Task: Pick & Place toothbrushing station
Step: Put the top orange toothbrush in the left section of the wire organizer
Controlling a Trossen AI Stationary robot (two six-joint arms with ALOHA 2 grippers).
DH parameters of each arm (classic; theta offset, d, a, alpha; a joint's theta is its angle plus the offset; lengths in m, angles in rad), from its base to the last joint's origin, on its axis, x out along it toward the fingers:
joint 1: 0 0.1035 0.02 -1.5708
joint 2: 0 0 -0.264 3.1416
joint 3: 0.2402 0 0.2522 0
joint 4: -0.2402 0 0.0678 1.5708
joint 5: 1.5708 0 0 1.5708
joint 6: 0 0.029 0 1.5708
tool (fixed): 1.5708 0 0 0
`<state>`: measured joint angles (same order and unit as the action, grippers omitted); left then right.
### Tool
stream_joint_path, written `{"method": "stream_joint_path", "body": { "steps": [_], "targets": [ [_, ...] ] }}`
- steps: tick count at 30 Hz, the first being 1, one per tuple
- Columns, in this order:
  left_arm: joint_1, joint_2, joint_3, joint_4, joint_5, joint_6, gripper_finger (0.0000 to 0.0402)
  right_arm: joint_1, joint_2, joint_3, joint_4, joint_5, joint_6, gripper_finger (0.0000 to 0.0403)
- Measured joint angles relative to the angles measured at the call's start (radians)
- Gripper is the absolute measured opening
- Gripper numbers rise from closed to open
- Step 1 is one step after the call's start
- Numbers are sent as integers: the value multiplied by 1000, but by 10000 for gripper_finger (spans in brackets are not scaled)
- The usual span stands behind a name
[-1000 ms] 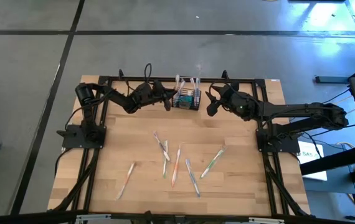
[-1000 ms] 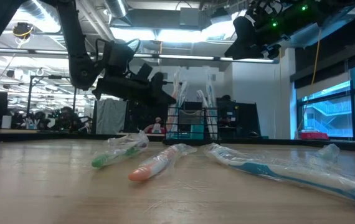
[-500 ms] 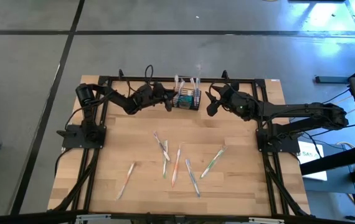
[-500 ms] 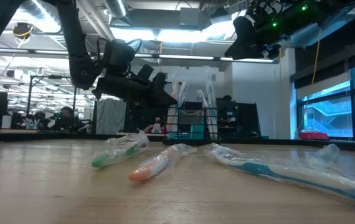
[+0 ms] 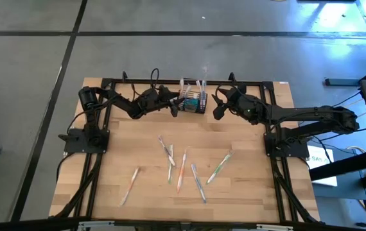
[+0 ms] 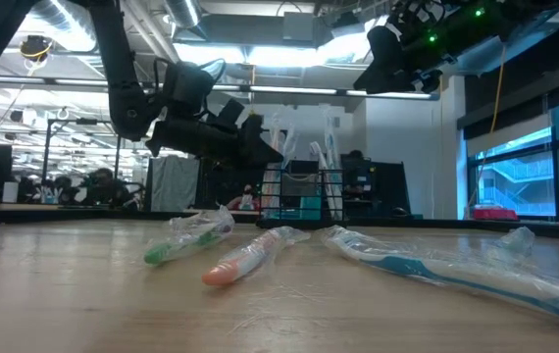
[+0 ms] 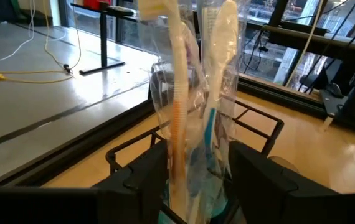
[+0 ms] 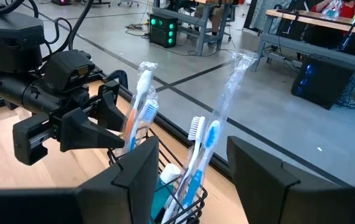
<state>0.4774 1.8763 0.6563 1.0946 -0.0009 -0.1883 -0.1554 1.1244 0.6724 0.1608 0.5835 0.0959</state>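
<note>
Straddling wrapped toothbrushes (image 7: 193, 118) in the caddy (image 5: 192, 102), left tool (image 7: 196, 180) parted, gripping nothing, right tool (image 8: 187, 168) open beside.

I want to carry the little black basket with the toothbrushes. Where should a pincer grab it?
Probably the top rim of an end wall of the black wire caddy, coming from the side. The wrapped toothbrushes stand upright above the rim, so a reach from above would likely bump them.
</note>
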Motion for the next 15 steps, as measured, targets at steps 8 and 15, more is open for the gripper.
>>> {"method": "stream_joint_path", "body": {
  "steps": [8,15],
  "targets": [
    [0,0,0,1,1,0,192,0,0,0,0,0,-1,192],
    [1,-45,0,-3,14,2,194,0,0,0,-5,0,-1,192]
  ]
}}
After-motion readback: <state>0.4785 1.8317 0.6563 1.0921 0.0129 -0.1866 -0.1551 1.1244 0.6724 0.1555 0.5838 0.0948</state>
